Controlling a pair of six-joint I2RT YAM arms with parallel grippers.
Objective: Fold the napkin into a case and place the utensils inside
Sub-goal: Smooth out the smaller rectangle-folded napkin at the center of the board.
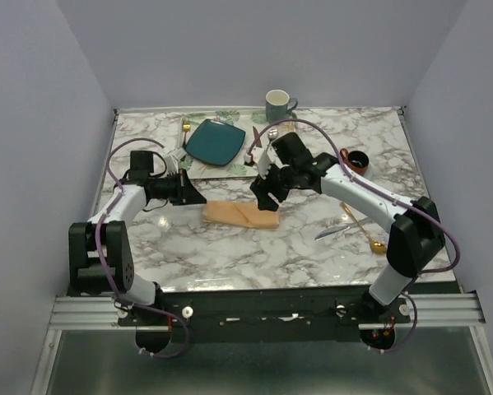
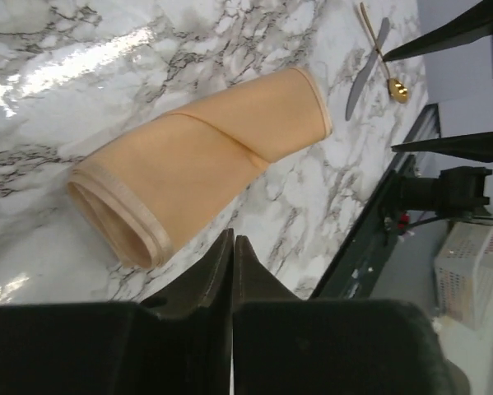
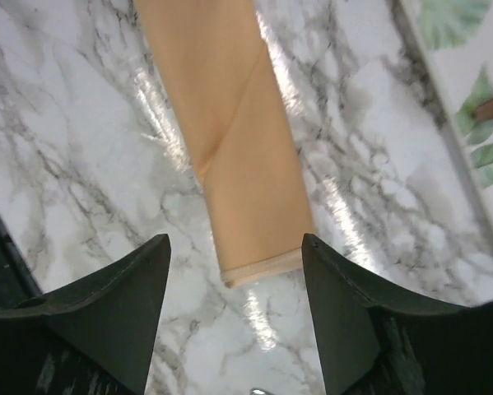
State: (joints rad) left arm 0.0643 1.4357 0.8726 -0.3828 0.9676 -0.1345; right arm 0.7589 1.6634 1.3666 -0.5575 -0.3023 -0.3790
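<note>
The peach-tan napkin [image 1: 240, 215] lies folded into a long flat band on the marble table, with one diagonal fold line across it. My left gripper [image 1: 200, 198] is at its left end, shut with nothing between the fingers. In the left wrist view the napkin [image 2: 205, 160] shows a layered open end just ahead of the left gripper [image 2: 232, 239]. My right gripper [image 1: 267, 197] hovers open over the right end; in the right wrist view the napkin [image 3: 238, 140] ends between the spread tips of the right gripper [image 3: 235, 239]. The gold spoon [image 1: 364, 230] and silver knife [image 1: 332, 232] lie to the right.
A teal plate [image 1: 215, 141] sits on the leaf-patterned tray [image 1: 230, 169] behind the napkin. A gold fork [image 1: 186, 127] and a brown-handled knife [image 1: 255, 137] flank the plate. A mug [image 1: 277, 104] stands at the back and a small dark cup [image 1: 358, 160] at the right.
</note>
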